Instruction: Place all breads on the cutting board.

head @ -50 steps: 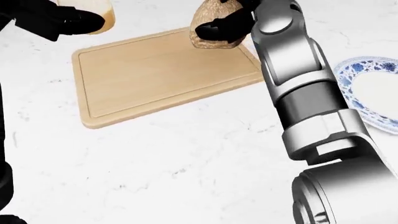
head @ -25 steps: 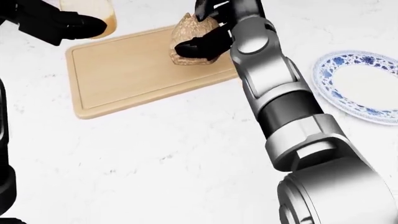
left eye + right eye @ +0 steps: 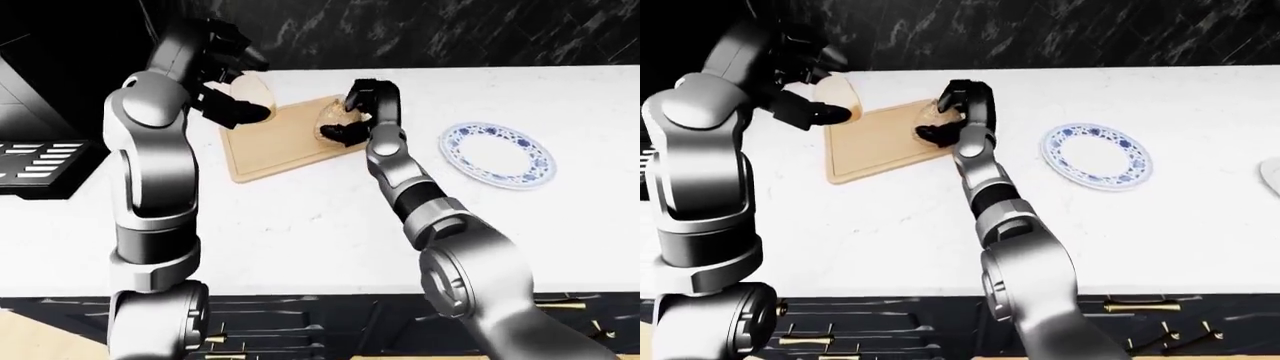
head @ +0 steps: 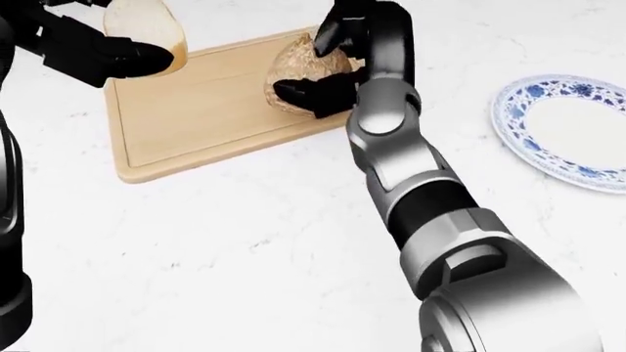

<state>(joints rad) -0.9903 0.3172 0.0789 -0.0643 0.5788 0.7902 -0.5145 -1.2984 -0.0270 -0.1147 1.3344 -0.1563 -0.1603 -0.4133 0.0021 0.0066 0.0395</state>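
Note:
A wooden cutting board [image 4: 196, 110] lies on the white counter in the upper left of the head view. My right hand [image 4: 328, 62] is shut on a brown bread roll [image 4: 301, 66] and holds it on or just above the board's right part. My left hand [image 4: 93, 48] is shut on a pale bread slice [image 4: 147, 26] at the board's upper left corner, above the counter. The board also shows in the left-eye view [image 3: 275, 142].
A blue-and-white plate [image 4: 567, 128] lies on the counter to the right of the board. A dark stove [image 3: 40, 161] stands at the left in the left-eye view. A dark marble wall [image 3: 450, 30] runs along the top. Dark drawers [image 3: 1140, 330] sit below the counter edge.
My right hand has carried the brown roll left over the board and lowered it. The left hand with the slice stays near the board's corner. The camera has shifted a little.

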